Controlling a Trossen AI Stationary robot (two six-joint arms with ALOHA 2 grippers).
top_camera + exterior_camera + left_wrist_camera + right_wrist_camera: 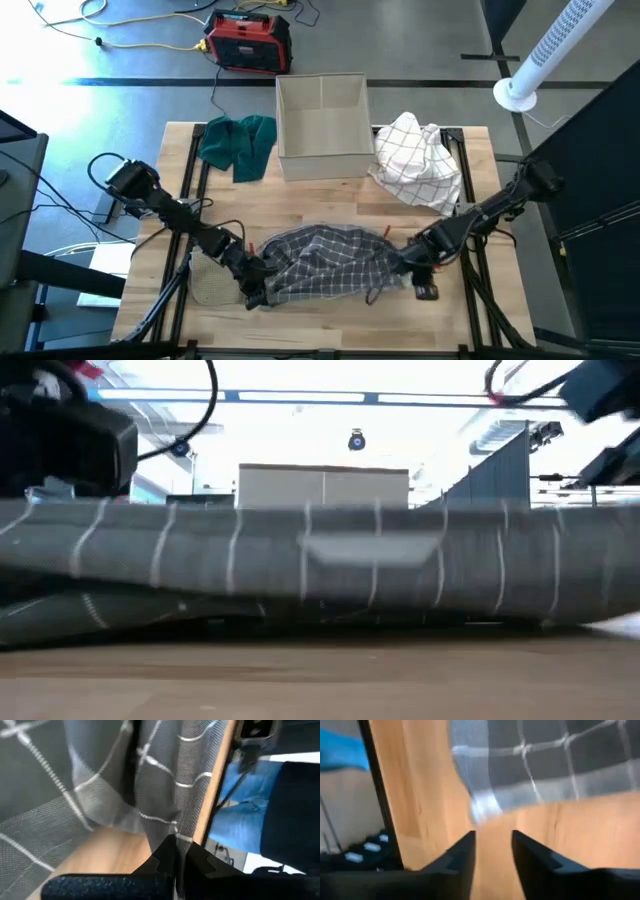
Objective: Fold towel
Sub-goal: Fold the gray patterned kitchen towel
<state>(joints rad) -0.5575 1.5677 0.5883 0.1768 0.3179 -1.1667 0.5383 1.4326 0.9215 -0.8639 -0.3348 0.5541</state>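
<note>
A grey towel with white checks (325, 262) lies bunched across the near middle of the wooden table; in the low view the towel (320, 560) spans the whole width. My left gripper (256, 290) is at the towel's left end, shut on the cloth. My right gripper (414, 270) is at the towel's right end. Its fingers stand open over bare wood in the right wrist view (492, 847), with the towel's pale corner (482, 810) just beyond their tips and untouched. My left gripper pinches the towel's left end (172, 832) between its two fingers, which come slanting down from the table's left. The cloth runs into the shut fingertips (167, 852) in bunched folds; one layer or several, I cannot tell. The rest of the towel lies on the table.
A beige open box (322, 125) stands at the far middle. A green cloth (237, 145) lies to its left and a white checked cloth (415, 160) to its right. A pale mesh pad (208, 287) lies by my left arm. Black rails run along both table sides.
</note>
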